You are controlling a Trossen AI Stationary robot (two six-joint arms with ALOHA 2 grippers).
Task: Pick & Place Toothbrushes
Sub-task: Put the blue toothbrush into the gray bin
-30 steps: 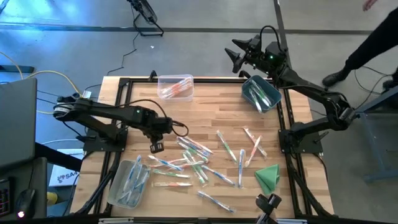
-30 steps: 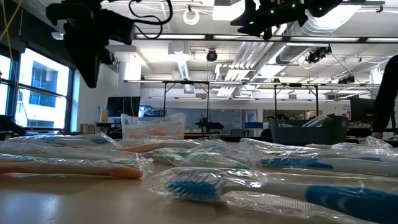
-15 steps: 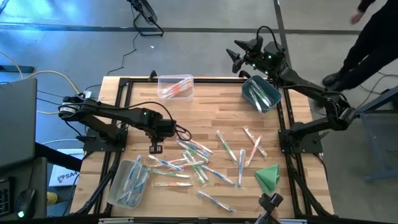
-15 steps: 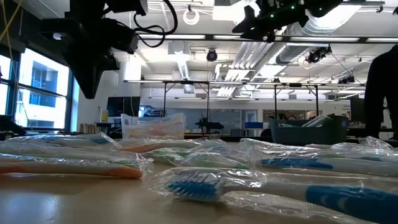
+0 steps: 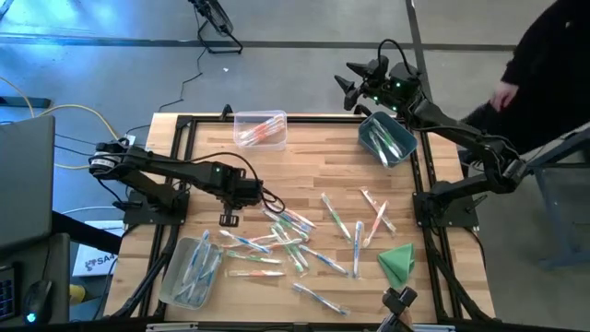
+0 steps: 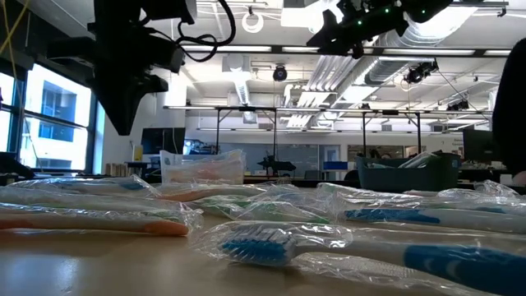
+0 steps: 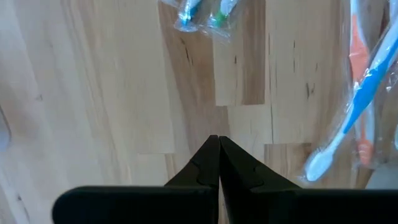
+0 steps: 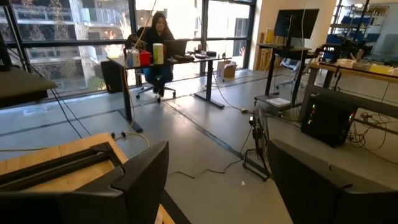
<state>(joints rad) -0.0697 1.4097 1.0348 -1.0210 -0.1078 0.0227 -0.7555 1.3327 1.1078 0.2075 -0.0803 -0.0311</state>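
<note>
1. The left tool (image 5: 230,219) is being held together and empty just beside the wrapped toothbrushes (image 5: 286,240) scattered mid-surface, seemingly for a pick.
2. The right tool (image 5: 351,81) is being held apart beyond the blue bin (image 5: 387,138).

- Bare surface (image 5: 313,157) between the clear bin (image 5: 260,128) and blue bin (image 5: 387,138): I can pass freely.
- Toothbrushes (image 5: 281,240) crowd the middle; bare wood lies under my shut left fingers (image 7: 219,163).
- Green cloth (image 5: 397,261) blocks the near right corner.
</note>
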